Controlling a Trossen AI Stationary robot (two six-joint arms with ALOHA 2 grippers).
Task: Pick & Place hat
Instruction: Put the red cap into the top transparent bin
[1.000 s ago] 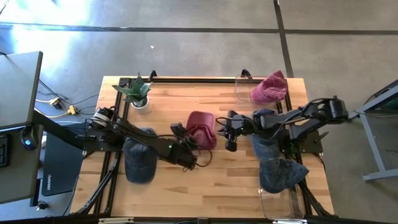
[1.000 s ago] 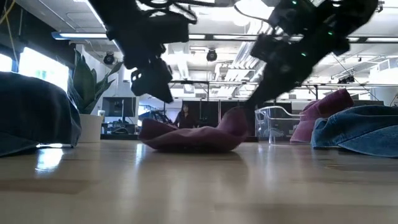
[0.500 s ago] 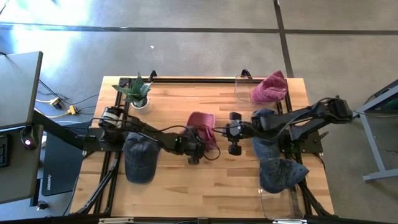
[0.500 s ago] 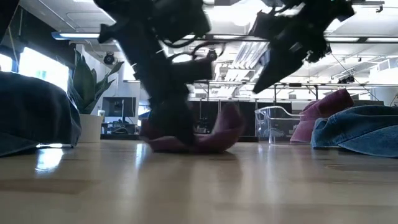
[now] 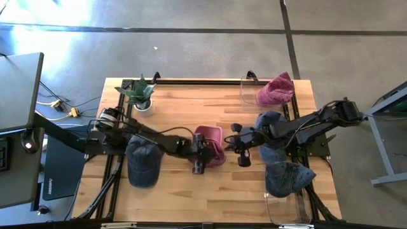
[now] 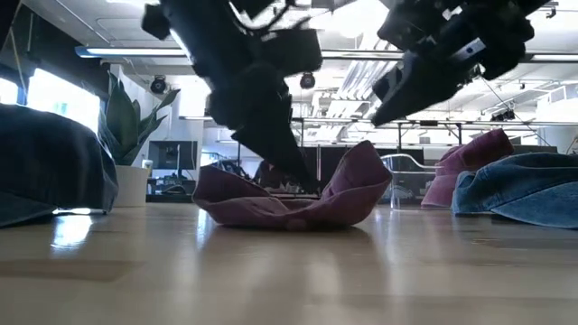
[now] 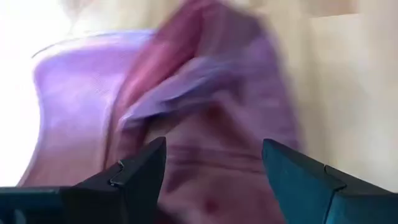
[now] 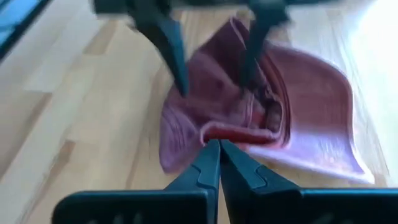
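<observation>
Lying crumpled near the middle of the wooden surface (image 5: 184, 108), the maroon hat (image 5: 213, 141) has its edges curled upward, as the low view shows. The left hand (image 5: 199, 156) is down on the hat's near side, its two dark fingers (image 7: 140, 174) spread wide apart with the cloth between them; the fingertips reach the fabric but do not pinch it. The right hand (image 5: 240, 145) hangs just beside the hat on its other side, above the wood and not touching the cloth, its fingers (image 8: 208, 165) pressed together so that only a thin line shows between them. A dark denim hat (image 5: 142, 161) rests at the left edge of the surface, and a pile of denim hats (image 5: 283, 172) lies at the right edge. Another maroon hat (image 5: 275, 89) sits on a clear bin (image 5: 248, 89) at the far right corner, and a small potted plant (image 5: 141, 95) stands at the far left.
</observation>
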